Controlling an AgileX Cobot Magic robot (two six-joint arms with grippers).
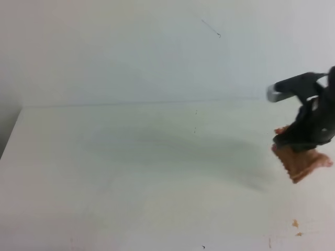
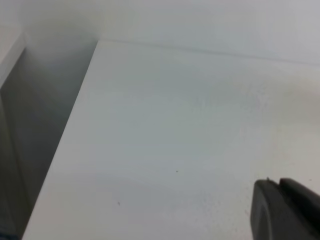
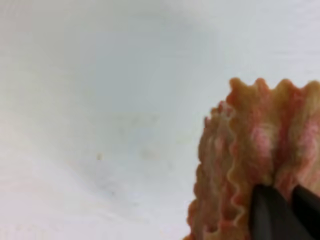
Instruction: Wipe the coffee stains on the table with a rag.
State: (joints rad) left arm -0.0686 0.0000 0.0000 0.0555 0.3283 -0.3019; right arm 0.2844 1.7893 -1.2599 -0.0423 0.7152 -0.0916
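One rag (image 1: 302,163), pinkish-brown with scalloped edges, is hanging bunched from the right hand (image 1: 306,142) at the right edge of the white tabletop (image 1: 146,178); the hand's jaws are pinching closed on the cloth. In the right wrist view the rag (image 3: 250,170) is showing orange staining. Two small coffee stains (image 1: 296,224) are sitting near the front right. The left hand (image 2: 285,210) is holding nothing, fingertips sitting together, closed.

wall: pale blank wall (image 1: 131,47) behind my workspace
mark: small dark scratch (image 1: 211,27) on it
light: soft, even
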